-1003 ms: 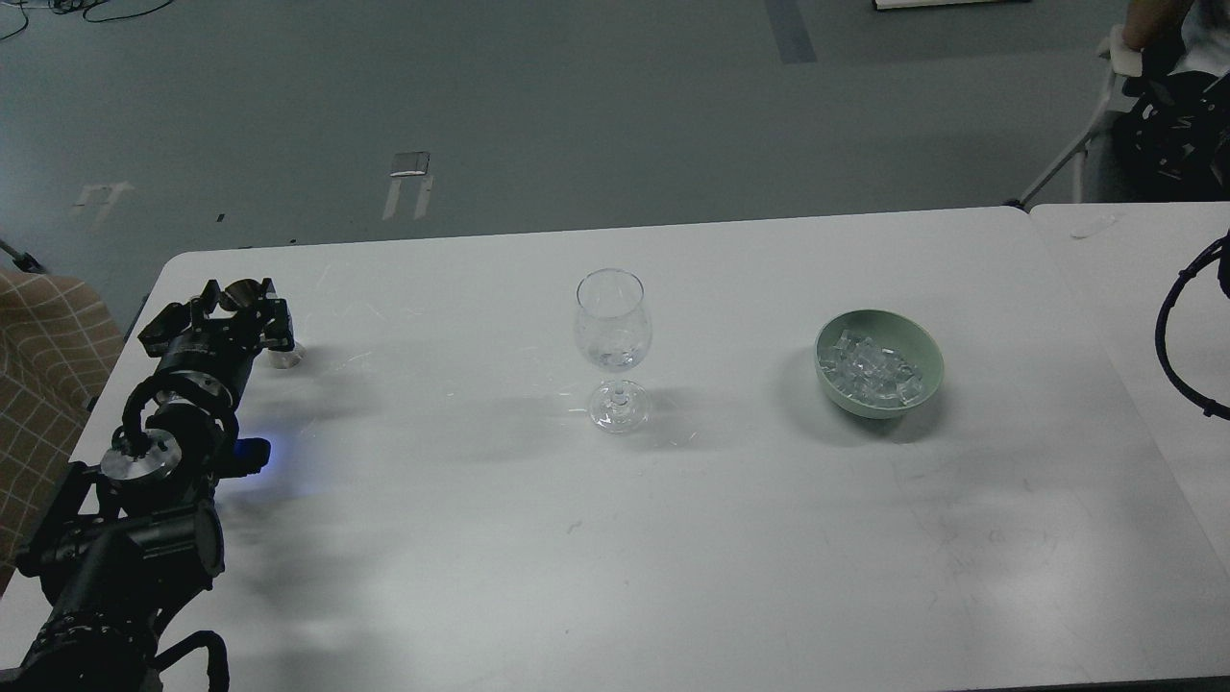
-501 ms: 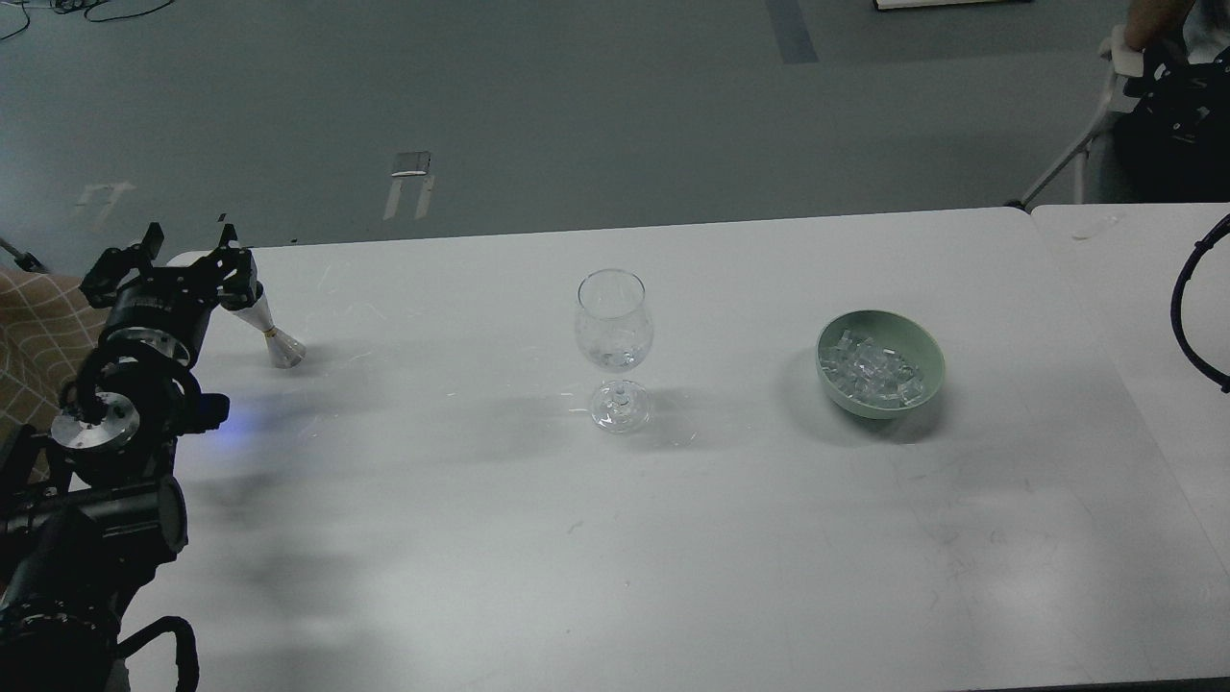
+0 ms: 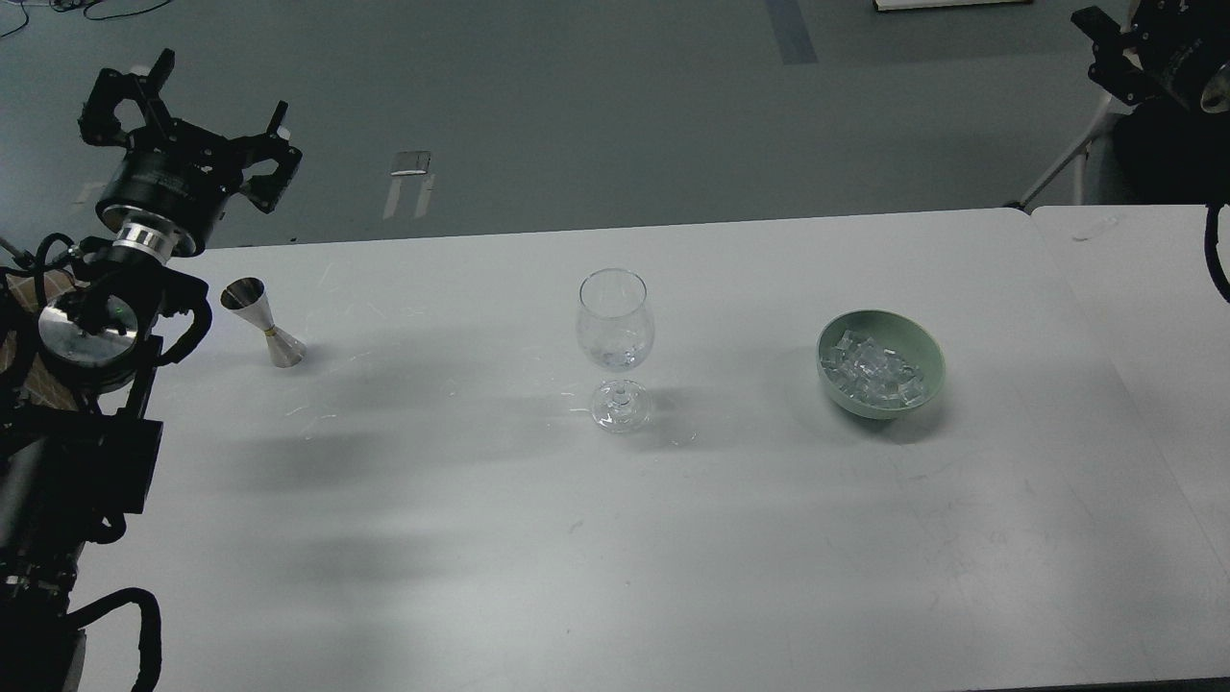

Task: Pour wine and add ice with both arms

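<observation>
Left gripper [image 3: 183, 101] raised above the table's far left corner, its 2 fingers spread wide, nothing between them. Steel jigger [image 3: 262, 322] stands upright on the white table [image 3: 615, 538] just below and right of that gripper, apart from it, wide mouth up.

Stemmed wine glass [image 3: 616, 332] upright near the table's middle, well to the right of the left gripper; a small amount of clear wine [image 3: 615, 358] sits at the bottom of its bowl, barely visible.

Further right, green bowl [image 3: 880, 363] holds a heap of ice cubes [image 3: 873, 370], clear and glinting.

Right gripper [image 3: 1119, 48] at the top right corner, above and well beyond the bowl, dark and partly cut by the frame edge; cannot tell whether its fingers are parted or closed.
</observation>
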`<state>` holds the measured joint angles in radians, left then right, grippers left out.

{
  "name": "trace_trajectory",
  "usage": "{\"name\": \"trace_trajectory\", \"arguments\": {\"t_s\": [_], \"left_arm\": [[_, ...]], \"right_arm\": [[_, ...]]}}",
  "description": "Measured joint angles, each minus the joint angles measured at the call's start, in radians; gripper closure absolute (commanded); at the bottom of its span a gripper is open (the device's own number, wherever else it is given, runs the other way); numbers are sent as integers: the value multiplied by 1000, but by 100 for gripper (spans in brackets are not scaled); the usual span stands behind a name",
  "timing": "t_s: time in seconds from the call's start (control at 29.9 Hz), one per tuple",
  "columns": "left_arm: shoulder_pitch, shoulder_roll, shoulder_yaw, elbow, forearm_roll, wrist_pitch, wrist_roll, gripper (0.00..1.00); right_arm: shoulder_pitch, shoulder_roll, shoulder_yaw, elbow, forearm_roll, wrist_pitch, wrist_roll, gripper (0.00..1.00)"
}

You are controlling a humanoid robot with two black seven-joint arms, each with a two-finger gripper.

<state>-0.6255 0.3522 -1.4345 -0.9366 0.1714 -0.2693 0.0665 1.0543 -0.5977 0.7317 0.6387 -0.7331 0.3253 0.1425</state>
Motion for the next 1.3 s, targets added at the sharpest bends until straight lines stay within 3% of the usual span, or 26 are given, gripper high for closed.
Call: {"name": "trace_trajectory", "arguments": {"t_s": [0.1, 0.3, 0.4, 0.53, 0.7, 0.87, 1.1, 1.3], "left_arm": [[-31, -11, 47, 16, 40, 5, -67, 2], [-40, 0, 101, 20, 52, -57, -96, 2], [-31, 5, 104, 24, 52, -71, -142, 2], [-25, 29, 108, 29, 52, -74, -213, 3], [-23, 40, 108, 31, 52, -59, -253, 3], [-24, 65, 119, 36, 55, -54, -255, 2], [10, 66, 128, 43, 52, -137, -254, 2], [15, 66, 148, 75, 55, -145, -266, 2]], "right_arm": [[74, 0, -88, 26, -135, -1, 15, 0], [181, 0, -254, 49, -332, -1, 46, 0], [227, -1, -361, 67, -428, -2, 61, 0], [249, -12, -532, 127, -528, -2, 133, 1], [241, -61, -682, 222, -646, -2, 155, 2], [214, -67, -764, 246, -728, -4, 150, 3], [155, -102, -788, 332, -738, -3, 149, 3], [158, -114, -850, 402, -742, -1, 154, 3]]}}
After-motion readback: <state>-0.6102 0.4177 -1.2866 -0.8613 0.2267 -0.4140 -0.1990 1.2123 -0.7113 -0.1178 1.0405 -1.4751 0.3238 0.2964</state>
